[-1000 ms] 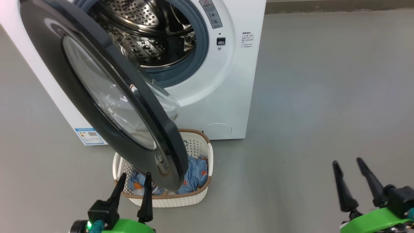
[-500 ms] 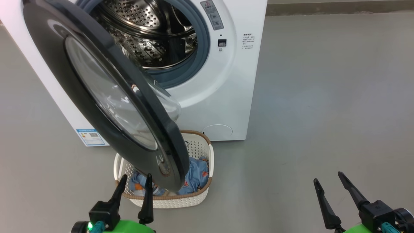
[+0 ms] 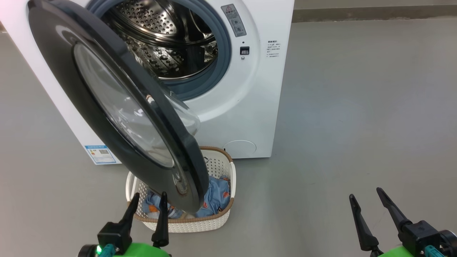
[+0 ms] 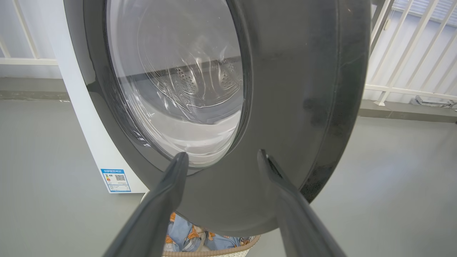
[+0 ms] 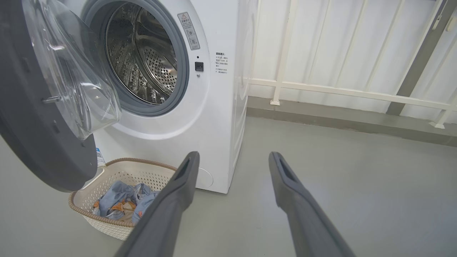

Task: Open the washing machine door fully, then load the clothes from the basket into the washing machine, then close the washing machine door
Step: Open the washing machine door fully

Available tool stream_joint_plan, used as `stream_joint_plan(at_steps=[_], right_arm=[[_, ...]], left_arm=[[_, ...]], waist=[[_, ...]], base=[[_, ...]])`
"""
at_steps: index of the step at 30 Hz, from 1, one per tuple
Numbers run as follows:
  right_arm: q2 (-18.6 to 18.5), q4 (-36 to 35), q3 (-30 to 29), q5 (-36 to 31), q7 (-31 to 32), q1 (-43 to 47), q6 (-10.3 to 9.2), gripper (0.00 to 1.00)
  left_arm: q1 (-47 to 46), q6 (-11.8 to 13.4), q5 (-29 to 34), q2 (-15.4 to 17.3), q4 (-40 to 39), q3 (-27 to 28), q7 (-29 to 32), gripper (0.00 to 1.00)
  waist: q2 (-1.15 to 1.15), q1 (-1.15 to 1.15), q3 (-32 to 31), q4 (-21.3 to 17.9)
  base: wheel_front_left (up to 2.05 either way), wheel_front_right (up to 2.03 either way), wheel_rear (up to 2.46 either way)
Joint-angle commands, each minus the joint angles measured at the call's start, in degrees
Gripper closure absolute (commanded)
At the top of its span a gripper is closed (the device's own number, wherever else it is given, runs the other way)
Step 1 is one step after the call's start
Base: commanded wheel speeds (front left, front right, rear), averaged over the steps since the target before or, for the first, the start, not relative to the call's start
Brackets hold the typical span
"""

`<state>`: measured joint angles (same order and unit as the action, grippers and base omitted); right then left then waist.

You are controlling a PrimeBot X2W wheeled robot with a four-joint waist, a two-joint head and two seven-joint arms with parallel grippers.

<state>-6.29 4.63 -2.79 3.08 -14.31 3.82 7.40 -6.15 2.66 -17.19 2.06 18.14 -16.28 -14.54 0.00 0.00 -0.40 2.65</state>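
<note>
The right gripper [image 3: 365, 192] is hovering almost still at the lower right, fingers spread and empty, while the washing machine door [image 3: 117, 107] is staying about half-swung, so the opening step is looking unfinished. The left gripper [image 3: 150, 194], also spread and holding nothing, is hovering just beside the door's lower rim, which is overhanging the basket [image 3: 225, 167] and the clothes [image 3: 216, 191]; bare floor [image 3: 357, 125] is lying open rightward

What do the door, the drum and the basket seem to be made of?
Door: glossy dark rim, probably plastic; clear domed window, glass or clear plastic, with reflections. Drum: shiny perforated metal, likely steel. Basket: matte cream plastic, by its moulded holes; brown rim looks woven.
</note>
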Motion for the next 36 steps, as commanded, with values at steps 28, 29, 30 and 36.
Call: stream_joint_plan(at_steps=[28, 29, 30, 36], right_arm=[[0.33, -0.74, 0.91, 0.46, -0.69, -0.07, 0.09, 0.00], [0.37, -0.71, 0.88, 0.48, -0.69, -0.09, 0.09, 0.00], [0.43, -0.69, 0.85, 0.52, -0.69, -0.11, 0.09, 0.00], [0.67, -0.72, 0.57, 0.64, -0.69, -0.14, 0.09, 0.00]], left_arm=[[-4.25, -0.93, -2.28, 3.75, -3.91, 8.78, -0.40, 1.00], [-4.66, -0.71, -2.38, 4.35, -4.42, 9.36, -0.23, 1.00], [-5.10, -0.36, -2.40, 4.93, -5.03, 9.93, 0.00, 1.00], [-8.80, 2.64, -1.17, 7.34, -11.83, 11.97, 2.32, 1.00]], waist=[[0.00, 0.00, 0.05, -0.35], [0.00, 0.00, 0.08, -0.38], [0.00, 0.00, 0.13, -0.42], [0.00, 0.00, 0.79, -0.38]], base=[[0.00, 0.00, 0.00], [0.00, 0.00, 0.00], [0.00, 0.00, 0.00], [0.00, 0.00, 0.00]])
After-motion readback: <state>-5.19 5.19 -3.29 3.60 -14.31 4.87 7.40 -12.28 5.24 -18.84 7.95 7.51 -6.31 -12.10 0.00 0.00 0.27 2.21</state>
